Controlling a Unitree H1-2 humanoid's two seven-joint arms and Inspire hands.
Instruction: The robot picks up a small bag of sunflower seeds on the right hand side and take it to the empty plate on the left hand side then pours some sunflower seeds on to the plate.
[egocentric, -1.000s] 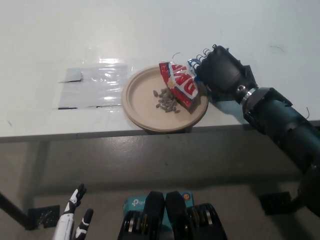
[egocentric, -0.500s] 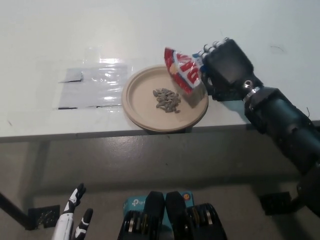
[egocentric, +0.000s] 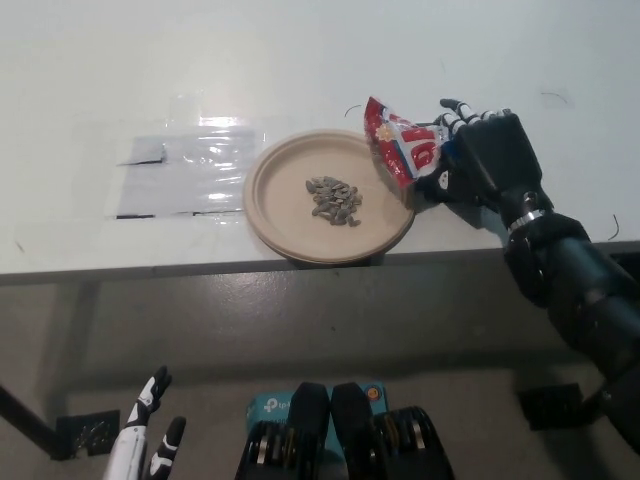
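one small pile of sunflower seeds lies near the middle of the tan plate, which sits at the near edge of the white table. right hand, black, is clamped on the red and white seed bag. since a second ago the hand has drawn back toward the robot's right: the bag, then lying over the plate's right half, now sits over the plate's right rim, mostly off it. seed pile and plate unchanged from half a second ago. clear plastic sheet lies flat just left of the plate. left hand, white, rests low at the bottom left, fingers apart, holding nothing.
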